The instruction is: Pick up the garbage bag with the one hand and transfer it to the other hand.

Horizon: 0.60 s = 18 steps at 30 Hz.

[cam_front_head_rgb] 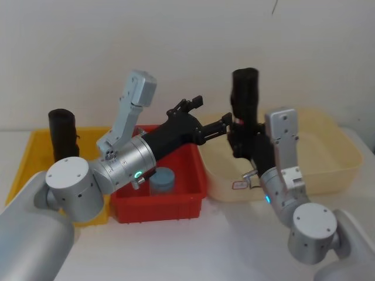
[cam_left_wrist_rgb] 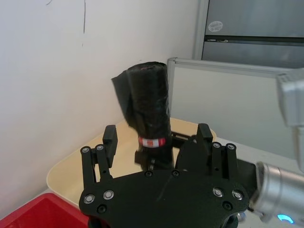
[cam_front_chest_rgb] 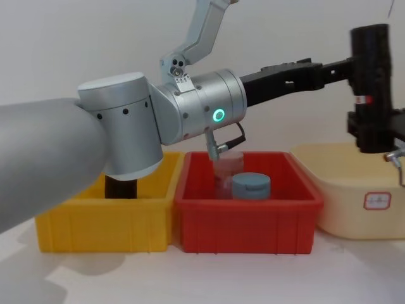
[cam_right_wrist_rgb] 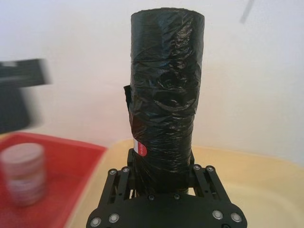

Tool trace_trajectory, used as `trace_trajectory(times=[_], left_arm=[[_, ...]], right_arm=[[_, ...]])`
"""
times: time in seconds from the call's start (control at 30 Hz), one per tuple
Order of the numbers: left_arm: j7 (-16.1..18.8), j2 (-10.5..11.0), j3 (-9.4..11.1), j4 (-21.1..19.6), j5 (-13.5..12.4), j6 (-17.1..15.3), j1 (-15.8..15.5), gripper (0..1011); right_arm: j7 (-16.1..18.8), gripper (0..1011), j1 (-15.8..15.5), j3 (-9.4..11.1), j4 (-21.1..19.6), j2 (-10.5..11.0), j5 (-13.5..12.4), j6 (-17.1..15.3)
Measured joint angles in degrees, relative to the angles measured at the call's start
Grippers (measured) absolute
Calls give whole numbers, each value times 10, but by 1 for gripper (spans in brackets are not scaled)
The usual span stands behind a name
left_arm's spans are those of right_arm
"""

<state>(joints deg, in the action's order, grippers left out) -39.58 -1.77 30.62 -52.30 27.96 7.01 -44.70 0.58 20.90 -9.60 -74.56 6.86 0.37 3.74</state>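
Right of frame centre, the right gripper [cam_front_head_rgb: 242, 140] clamps the upright garbage bag [cam_front_head_rgb: 245, 93] by its lower end, the left gripper [cam_front_head_rgb: 225, 126] holding its spread-open fingers [cam_left_wrist_rgb: 110, 138] just beside its middle.

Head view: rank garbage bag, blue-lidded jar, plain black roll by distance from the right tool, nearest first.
1. garbage bag, held in the right tool.
2. blue-lidded jar, in red bin, centre.
3. plain black roll, in yellow bin, far left.

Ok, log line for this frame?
stage: handover done | right tool shut on garbage bag, upright above cream bin | left tool open at bag's label, bag released
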Motion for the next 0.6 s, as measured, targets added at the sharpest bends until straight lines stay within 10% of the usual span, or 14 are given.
trace_trajectory(times=[0.23, 0.6], left_arm=[[0, 0, 0, 0, 0, 0, 0, 1000], [0, 0, 0, 0, 0, 0, 0, 1001]], right_arm=[[-21, 547, 21, 31, 27, 7, 0, -4], [-43, 868, 39, 69, 42, 23, 1, -16]])
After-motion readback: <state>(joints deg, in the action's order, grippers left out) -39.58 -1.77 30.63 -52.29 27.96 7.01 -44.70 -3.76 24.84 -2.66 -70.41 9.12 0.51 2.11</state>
